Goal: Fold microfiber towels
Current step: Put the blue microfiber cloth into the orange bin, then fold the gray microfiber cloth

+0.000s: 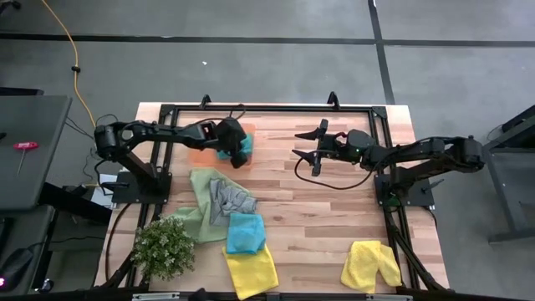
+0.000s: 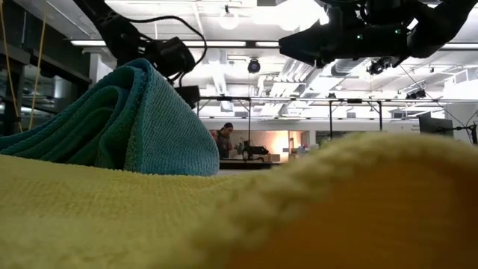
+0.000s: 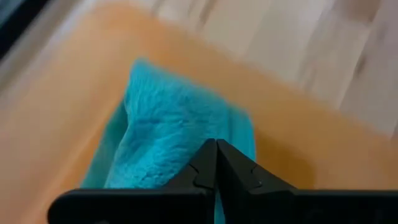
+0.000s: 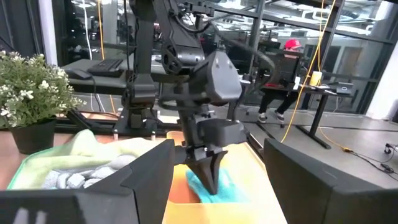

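A folded teal-blue towel (image 3: 168, 143) lies on the orange tray (image 1: 201, 155) at the table's far left. My left gripper (image 3: 216, 162) stands over it, shut, slanting down. Level with the tray and to its right, my right gripper (image 1: 308, 146) hangs open above the table, facing the tray, with nothing between its fingers. A light green towel (image 1: 196, 205), a grey towel (image 1: 227, 199) on top of it, another teal towel (image 1: 245, 232) and a yellow towel (image 1: 251, 269) lie overlapping at the near left. A second yellow towel (image 1: 370, 263) lies at the near right. My left gripper comes down steeply from above with its fingers (image 4: 210, 174) shut, and their tips meet the top of the teal towel (image 4: 219, 188) on the tray. I cannot tell whether any cloth is caught between them. The towel is bunched up on the tray.
A small bushy plant (image 1: 165, 247) stands at the near left corner beside the towel pile. A black frame rail (image 1: 276, 109) runs along the table's far edge. Bare wood shows in the table's middle and at its right.
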